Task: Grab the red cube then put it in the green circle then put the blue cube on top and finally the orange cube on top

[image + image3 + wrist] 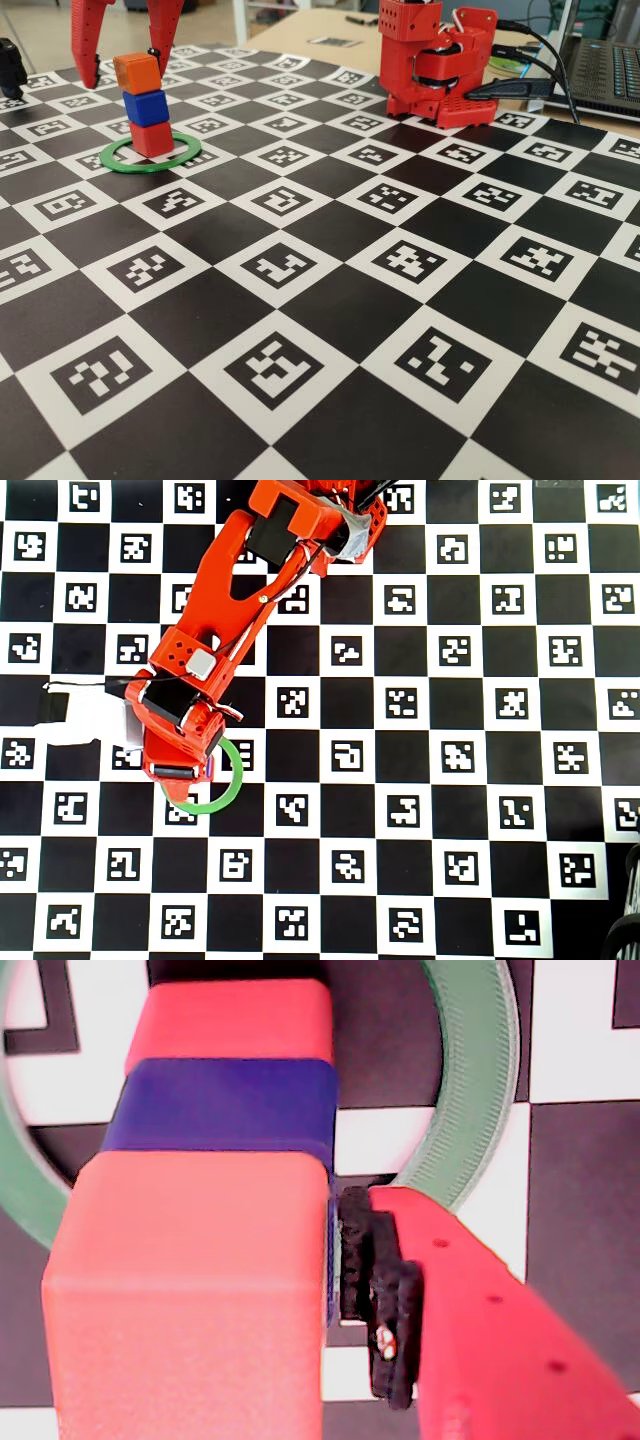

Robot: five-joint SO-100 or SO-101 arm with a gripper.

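In the fixed view, a stack of three cubes stands inside the green circle [150, 158] at the far left of the checkered counter [330, 300]: the red cube [151, 138] at the bottom, the blue cube [146, 107] on it, and the orange cube [137, 72] on top, turned a little against the one below. The jaws [127, 55] hang over the stack, one finger to the left of the orange cube and one to the right, spread wider than the cube with a gap showing on the left side. The arm's red base [435, 65] sits at the far side, right of the stack, with a laptop [605, 65] beyond it. In the wrist view, the orange cube [190, 1295] fills the near left, the blue cube [225, 1105] and red cube [230, 1020] showing past it, the green circle [470, 1090] curving around them; a black finger pad [385, 1290] lies just beside the stack's right edge, contact unclear. In the overhead view, the arm [230, 610] covers the stack, and only the green circle's [225, 795] near right arc shows.
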